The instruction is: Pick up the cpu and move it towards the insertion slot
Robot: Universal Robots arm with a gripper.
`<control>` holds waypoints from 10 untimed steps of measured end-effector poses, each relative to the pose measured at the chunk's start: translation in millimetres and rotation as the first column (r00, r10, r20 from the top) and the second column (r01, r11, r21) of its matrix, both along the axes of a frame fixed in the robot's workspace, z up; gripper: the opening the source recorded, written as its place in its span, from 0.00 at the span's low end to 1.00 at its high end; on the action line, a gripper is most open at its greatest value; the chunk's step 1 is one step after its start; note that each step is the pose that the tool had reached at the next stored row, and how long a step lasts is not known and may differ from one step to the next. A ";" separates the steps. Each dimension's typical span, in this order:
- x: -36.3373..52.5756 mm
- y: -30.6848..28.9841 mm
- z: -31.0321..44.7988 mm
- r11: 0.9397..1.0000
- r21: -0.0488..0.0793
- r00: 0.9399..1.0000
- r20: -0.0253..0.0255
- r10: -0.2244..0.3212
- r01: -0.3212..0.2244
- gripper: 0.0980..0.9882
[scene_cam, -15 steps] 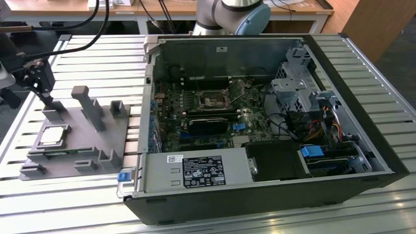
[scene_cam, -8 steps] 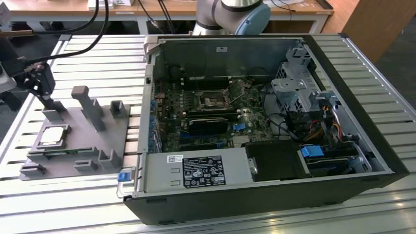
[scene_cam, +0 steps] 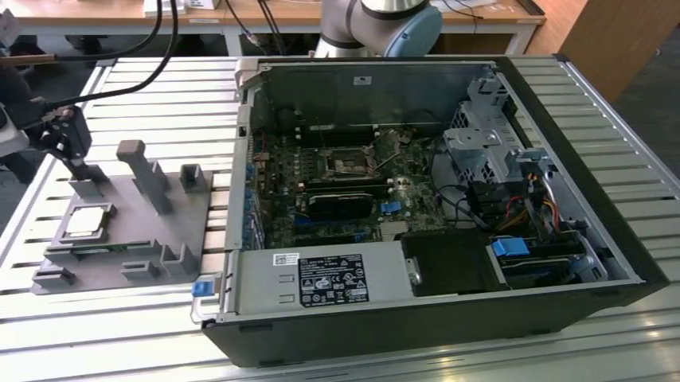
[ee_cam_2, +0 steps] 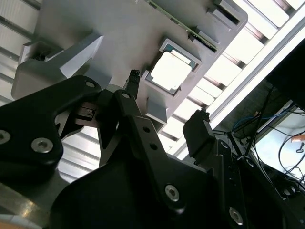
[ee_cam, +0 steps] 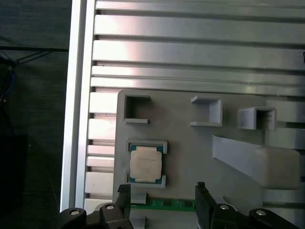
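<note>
The cpu is a small silvery square chip lying flat in a shallow seat of the grey plastic fixture on the exterior view's left. My gripper hovers above that fixture, over its far side, a short way from the chip. Both wrist views show the two black fingers spread wide with nothing between them, the chip lying below and apart from the tips. The insertion slot, a dark square socket with a shiny frame, sits on the green board inside the open computer case.
The fixture carries upright grey posts and a green strip beside the chip. The open black case holds a power supply, drive cages and cables. The slatted metal table lies under everything, and the arm's base stands behind the case.
</note>
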State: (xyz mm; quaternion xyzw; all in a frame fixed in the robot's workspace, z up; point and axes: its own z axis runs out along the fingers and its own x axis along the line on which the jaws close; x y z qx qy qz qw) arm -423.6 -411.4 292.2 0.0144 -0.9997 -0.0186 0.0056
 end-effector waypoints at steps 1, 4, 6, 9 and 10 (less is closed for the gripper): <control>0.0 0.0 -0.7 1.000 0.000 1.000 0.000 0.000 0.000 0.62; -0.1 0.0 -3.1 1.000 0.000 1.000 0.000 0.000 0.000 0.62; -0.2 0.0 -4.7 1.000 0.000 1.000 0.000 0.000 0.000 0.62; -0.5 -0.1 -7.4 1.000 0.000 1.000 0.000 0.000 0.000 0.62; -0.5 -0.1 -8.3 1.000 0.000 1.000 0.000 0.000 0.000 0.62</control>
